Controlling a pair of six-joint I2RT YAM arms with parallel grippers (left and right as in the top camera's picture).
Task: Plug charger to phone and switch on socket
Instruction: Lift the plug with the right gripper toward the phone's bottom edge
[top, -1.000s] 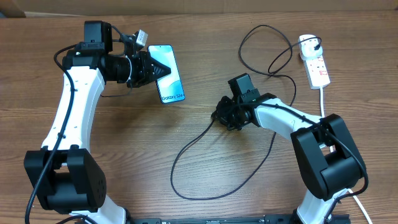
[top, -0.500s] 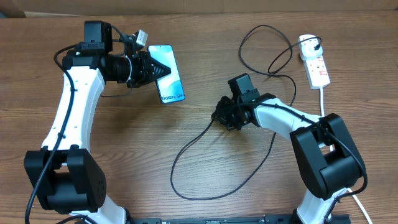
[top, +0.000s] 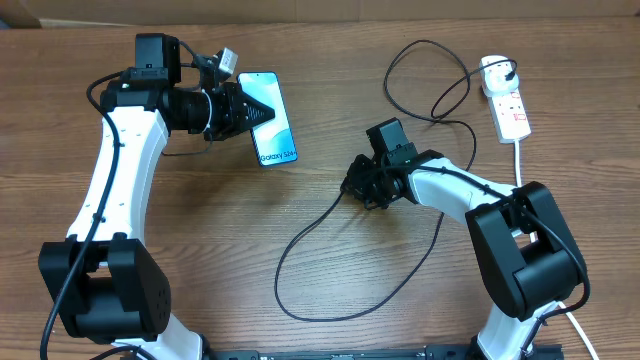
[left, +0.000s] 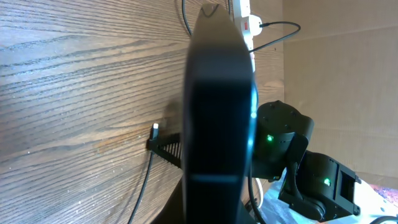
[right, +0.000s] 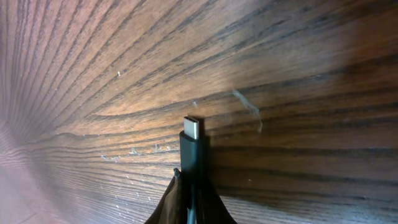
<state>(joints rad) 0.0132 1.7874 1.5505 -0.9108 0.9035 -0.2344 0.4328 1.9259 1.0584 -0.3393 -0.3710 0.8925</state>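
Note:
The phone (top: 270, 125), light blue screen up and reading "Galaxy S24+", is at the back left with my left gripper (top: 262, 112) shut on its long edge. In the left wrist view the phone (left: 221, 93) shows edge-on as a dark slab that hides the fingers. The charger (top: 300, 235) is a thin black cable looping across the table to its white plug (top: 497, 70) in the white socket (top: 512, 110). My right gripper (top: 358, 186) is shut on the cable's connector end, low over the wood. The metal tip (right: 192, 127) sticks out beyond the right gripper (right: 191, 186).
The socket's thick white cord (top: 518, 160) runs toward the front along the right arm. Cable loops (top: 430, 80) lie between the right arm and the socket. A cardboard wall (left: 336, 74) stands behind the table. The connector tip (left: 155, 129) also shows past the phone in the left wrist view.
The right gripper's jaws have tightened the last bit on the connector end. Neither arm nor the phone has visibly moved.

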